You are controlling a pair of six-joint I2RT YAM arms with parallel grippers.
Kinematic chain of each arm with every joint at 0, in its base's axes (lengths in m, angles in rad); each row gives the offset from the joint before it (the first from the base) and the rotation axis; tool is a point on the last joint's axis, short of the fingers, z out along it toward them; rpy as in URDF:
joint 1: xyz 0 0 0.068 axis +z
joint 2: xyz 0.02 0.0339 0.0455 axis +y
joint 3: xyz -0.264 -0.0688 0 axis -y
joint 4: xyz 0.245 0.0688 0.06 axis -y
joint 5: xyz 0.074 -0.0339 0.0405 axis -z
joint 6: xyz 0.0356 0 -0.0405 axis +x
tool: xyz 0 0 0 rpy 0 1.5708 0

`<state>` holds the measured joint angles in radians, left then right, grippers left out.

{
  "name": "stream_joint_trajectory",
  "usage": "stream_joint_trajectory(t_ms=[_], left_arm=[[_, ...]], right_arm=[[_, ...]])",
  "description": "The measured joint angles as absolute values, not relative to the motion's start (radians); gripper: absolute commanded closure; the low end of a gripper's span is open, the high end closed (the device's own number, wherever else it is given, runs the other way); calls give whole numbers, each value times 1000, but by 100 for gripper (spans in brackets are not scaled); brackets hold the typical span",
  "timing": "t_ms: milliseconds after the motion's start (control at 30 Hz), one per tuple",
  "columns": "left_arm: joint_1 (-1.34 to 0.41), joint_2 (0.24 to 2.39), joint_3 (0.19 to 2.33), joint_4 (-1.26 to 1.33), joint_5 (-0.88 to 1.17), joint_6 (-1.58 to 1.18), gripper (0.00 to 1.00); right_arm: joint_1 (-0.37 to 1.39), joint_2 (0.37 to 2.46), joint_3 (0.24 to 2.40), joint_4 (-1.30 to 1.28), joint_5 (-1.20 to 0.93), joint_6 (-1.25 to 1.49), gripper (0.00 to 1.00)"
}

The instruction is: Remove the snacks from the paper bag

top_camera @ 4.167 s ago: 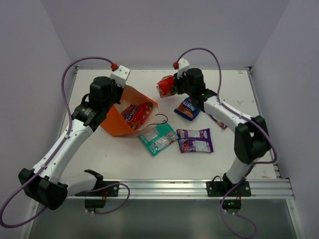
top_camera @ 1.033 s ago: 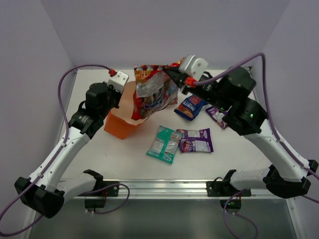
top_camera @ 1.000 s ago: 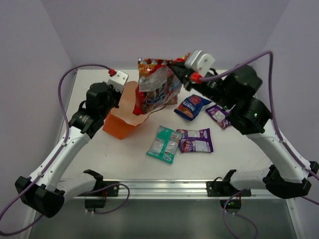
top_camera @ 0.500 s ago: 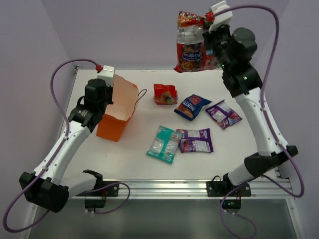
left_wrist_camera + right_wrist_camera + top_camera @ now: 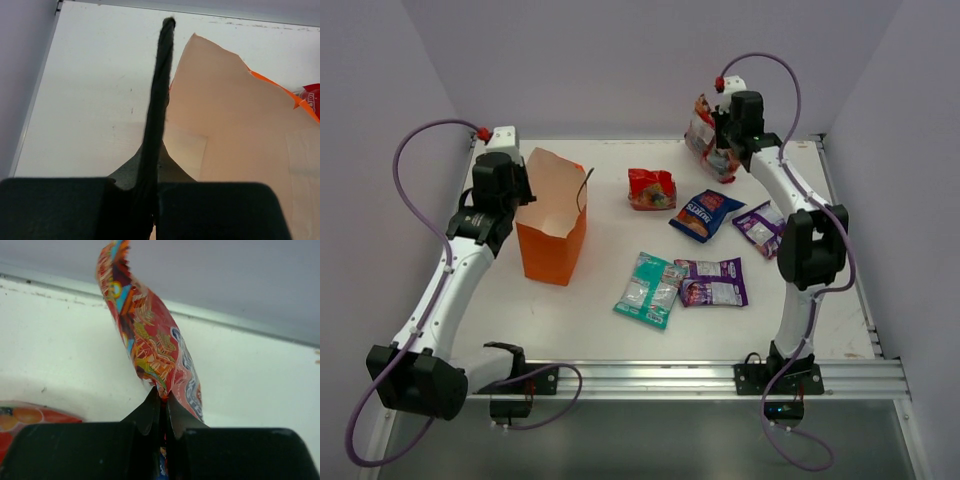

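The orange paper bag (image 5: 552, 225) stands upright on the left, mouth open, pale inside (image 5: 240, 150). My left gripper (image 5: 516, 186) is shut on its left rim, with the black cord handle (image 5: 160, 90) running up from between the jaws (image 5: 155, 167). My right gripper (image 5: 725, 128) is shut on the larger red packet (image 5: 704, 128) and holds it at the table's far edge; the packet stands up from the jaws (image 5: 164, 397) in the right wrist view (image 5: 150, 340). On the table lie the small red packet (image 5: 651, 187), the blue-and-red one (image 5: 701, 215), two purple ones (image 5: 763, 226) (image 5: 712, 282) and the teal one (image 5: 646, 288).
The back wall rises right behind my right gripper. The metal rail (image 5: 720, 375) runs along the table's near edge. The small red packet shows at the lower left of the right wrist view (image 5: 30, 420).
My right gripper drew the larger red packet out of the bag, lifted it high, then brought it down to the far right edge. My left gripper stood the bag upright and moved it slightly left.
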<state>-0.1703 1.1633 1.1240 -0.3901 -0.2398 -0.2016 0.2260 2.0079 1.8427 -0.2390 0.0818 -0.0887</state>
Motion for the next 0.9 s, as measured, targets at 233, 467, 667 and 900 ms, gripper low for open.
stream_joint_trajectory(t_ms=[233,467,667,900], left_arm=[[-169,1169,1124,-390,-193,-244,100],[-161,1169,1126,-381,-184,-255,100],[-157,1169,1126,-369,-183,-271,99],[-157,1168,1126,-359,-184,-279,92]], right_arm=[[146,2003,1792,-255,-12,97,100],[-15,1998,1758,-243,-27,314,45],[-97,1960,1749,-255,62,340,6],[-35,1685,1576,-291,57,340,1]])
